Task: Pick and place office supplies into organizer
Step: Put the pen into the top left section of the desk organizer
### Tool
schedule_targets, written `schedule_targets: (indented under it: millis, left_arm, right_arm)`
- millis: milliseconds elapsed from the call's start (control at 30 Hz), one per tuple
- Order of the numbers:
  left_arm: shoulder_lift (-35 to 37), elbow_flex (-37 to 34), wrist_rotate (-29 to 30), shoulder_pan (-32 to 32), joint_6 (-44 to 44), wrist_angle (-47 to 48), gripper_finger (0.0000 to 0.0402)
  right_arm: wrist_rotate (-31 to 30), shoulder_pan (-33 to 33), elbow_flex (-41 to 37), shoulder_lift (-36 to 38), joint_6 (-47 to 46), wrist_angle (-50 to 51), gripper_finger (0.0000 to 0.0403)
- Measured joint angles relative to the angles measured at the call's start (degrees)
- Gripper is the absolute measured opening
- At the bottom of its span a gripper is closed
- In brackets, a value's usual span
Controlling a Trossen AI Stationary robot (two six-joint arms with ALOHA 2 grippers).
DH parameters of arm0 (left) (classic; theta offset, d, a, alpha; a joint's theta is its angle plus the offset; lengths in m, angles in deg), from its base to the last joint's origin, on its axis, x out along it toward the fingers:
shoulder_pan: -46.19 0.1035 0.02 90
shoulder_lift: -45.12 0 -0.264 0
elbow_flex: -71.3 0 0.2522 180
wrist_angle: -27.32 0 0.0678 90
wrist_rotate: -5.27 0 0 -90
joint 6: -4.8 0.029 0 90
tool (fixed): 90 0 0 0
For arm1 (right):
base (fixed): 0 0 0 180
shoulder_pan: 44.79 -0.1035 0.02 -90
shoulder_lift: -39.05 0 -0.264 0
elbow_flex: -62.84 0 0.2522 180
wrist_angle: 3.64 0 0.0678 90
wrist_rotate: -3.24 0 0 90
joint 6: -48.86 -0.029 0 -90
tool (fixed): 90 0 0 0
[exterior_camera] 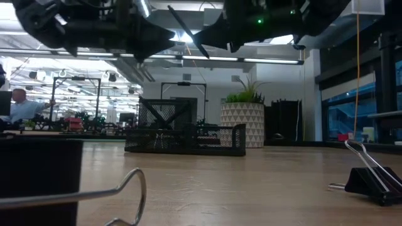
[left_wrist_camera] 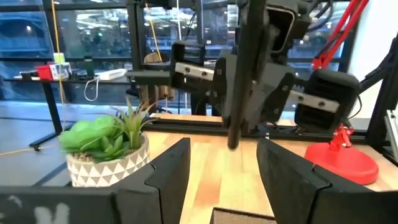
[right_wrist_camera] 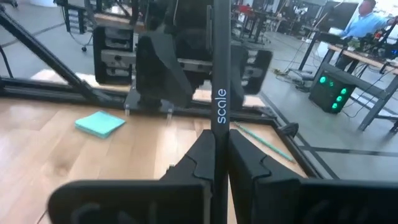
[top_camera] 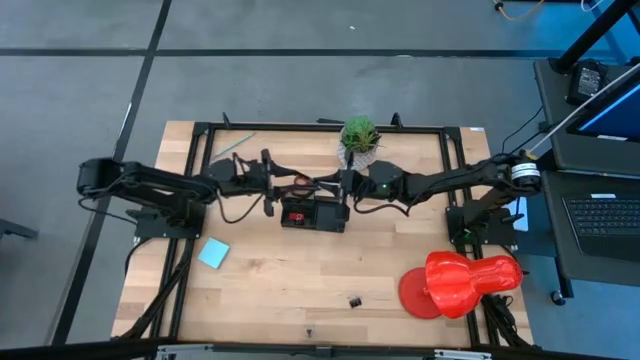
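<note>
Where you stopped, things stood so:
Right gripper [right_wrist_camera: 219,155]: clamped on a dark pen [right_wrist_camera: 219,74], just above the organizer [top_camera: 314,214].
Left gripper [left_wrist_camera: 221,165]: fingers spread, empty, above the organizer.
Notepad [top_camera: 213,253]: well left of it.

This is a robotics lab set in a large open-plan workspace. A wooden table [top_camera: 300,290] with a black metal frame stands on a grey floor marked with dark tape lines. Just beside the table's right edge, a desk holds a laptop [top_camera: 605,215]. Beyond the table, the low view shows long rows of ceiling strip lights [exterior_camera: 81,53], more metal rigs and a person seated [exterior_camera: 22,107] at a distant bench. Behind the table, the right wrist view shows further workbenches and green-lit equipment [right_wrist_camera: 333,93].
</note>
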Motion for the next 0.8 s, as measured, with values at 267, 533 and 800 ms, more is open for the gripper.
schedule_targets:
  millis: [267, 533, 800]
  left_arm:
    - [-6.49, 5.70, -4.45, 0.00, 1.42, -2.22, 0.0180]
    - [-6.72, 6.98, -4.30, 0.00, 2.33, -2.24, 0.0167]
    - [-6.69, 6.98, -4.30, 0.00, 2.71, -2.54, 0.0084]
  right_arm:
    - [0.00, 0.00, 0.00, -0.37, 0.11, 0.72, 0.0021]
    - [0.00, 0.00, -0.02, -0.37, 0.35, 1.62, 0.0021]
    - [-0.02, 0.00, -0.02, -0.37, 0.55, 2.25, 0.0023]
